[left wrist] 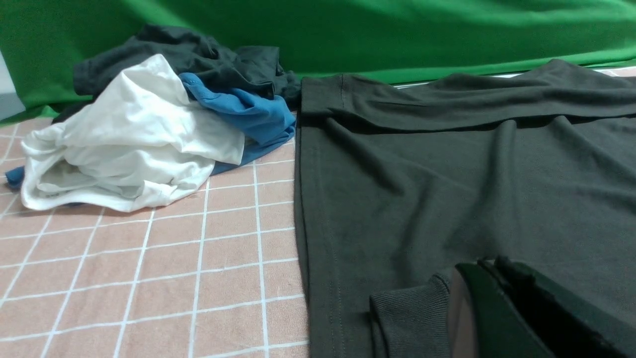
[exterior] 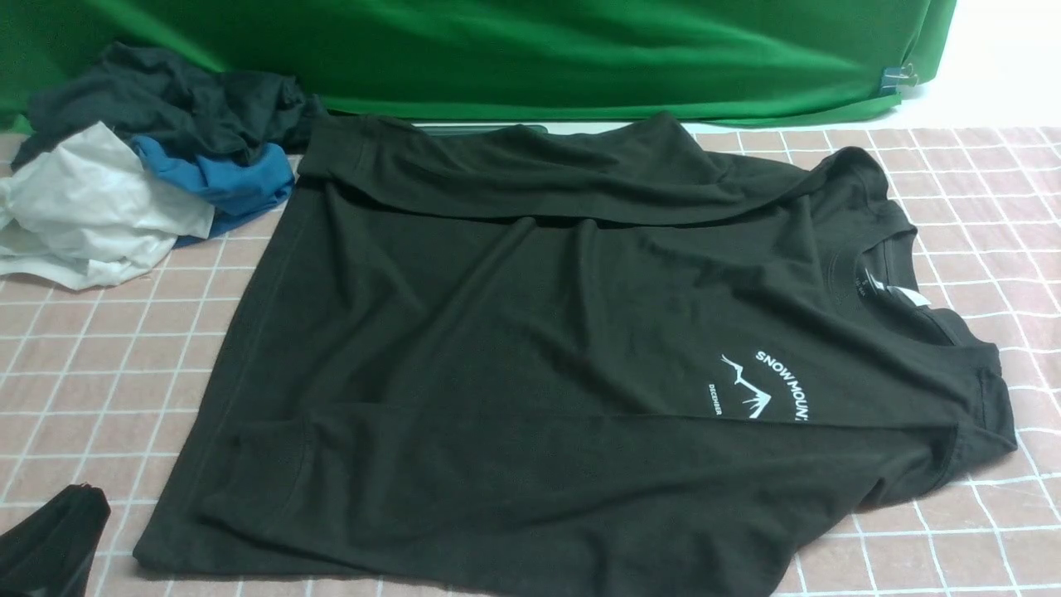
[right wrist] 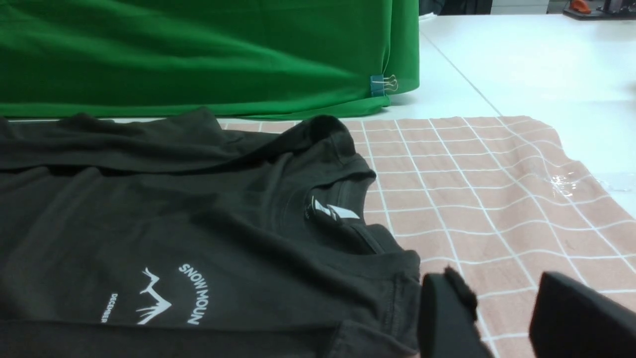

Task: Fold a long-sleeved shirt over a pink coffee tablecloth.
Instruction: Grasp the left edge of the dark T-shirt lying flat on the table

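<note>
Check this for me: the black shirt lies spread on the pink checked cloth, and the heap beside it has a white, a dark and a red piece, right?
The third piece is a blue cloth, not red; the front view shows it. The rest stands: black shirt spread on the pink checked cloth.

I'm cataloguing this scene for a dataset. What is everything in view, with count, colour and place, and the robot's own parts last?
long-sleeved cotton shirt with mountain print: one, black, spread on the tablecloth, sleeves folded in
checked tablecloth: one, pink with white lines, under the shirt
crumpled garment: one, charcoal, far-left pile
crumpled blue cloth: one, blue, same pile
crumpled white cloth: one, white, front of the pile
fabric backdrop: one, green, behind the tablecloth
binder clip: one, teal, on the backdrop's right corner
left hand: one, black, shut, by a sleeve cuff
right hand: one, black, open, beside the shirt's shoulder
</note>
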Robot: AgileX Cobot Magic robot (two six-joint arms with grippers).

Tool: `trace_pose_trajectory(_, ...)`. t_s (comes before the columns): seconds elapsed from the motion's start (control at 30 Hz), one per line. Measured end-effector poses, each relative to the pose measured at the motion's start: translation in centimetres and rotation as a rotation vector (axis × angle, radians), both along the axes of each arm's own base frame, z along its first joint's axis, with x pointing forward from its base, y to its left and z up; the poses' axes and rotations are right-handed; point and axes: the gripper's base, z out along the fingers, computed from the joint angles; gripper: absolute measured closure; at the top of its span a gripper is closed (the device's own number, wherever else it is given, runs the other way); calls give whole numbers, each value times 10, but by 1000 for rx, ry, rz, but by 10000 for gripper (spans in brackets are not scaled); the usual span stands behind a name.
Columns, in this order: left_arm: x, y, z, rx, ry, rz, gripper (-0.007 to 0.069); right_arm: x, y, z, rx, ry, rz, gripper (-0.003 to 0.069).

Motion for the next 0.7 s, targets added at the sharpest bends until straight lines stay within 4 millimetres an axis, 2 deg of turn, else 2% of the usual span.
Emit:
trace_pose_trajectory(0.27, 0, 0, 2, -20, -16, 4, 605, 0, 0, 0, 0, 0, 0, 418)
trace_pose_trajectory(0.37, 1, 0, 9, -218, -80, 25, 605, 0, 0, 0, 0, 0, 0, 418)
trace_pose_trajectory(0.4, 1, 2, 15, -430, -140, 48, 605, 0, 0, 0, 0, 0, 0, 418)
trace_pose_trajectory(0.5, 1, 8, 25, -672, -249, 100, 605, 0, 0, 0, 0, 0, 0, 418)
trace_pose_trajectory(0.6, -1, 15, 32, -722, -343, 140, 605, 0, 0, 0, 0, 0, 0, 418)
trace_pose_trajectory(0.7, -1, 14, 34, -696, -346, 122, 605, 0, 0, 0, 0, 0, 0, 418)
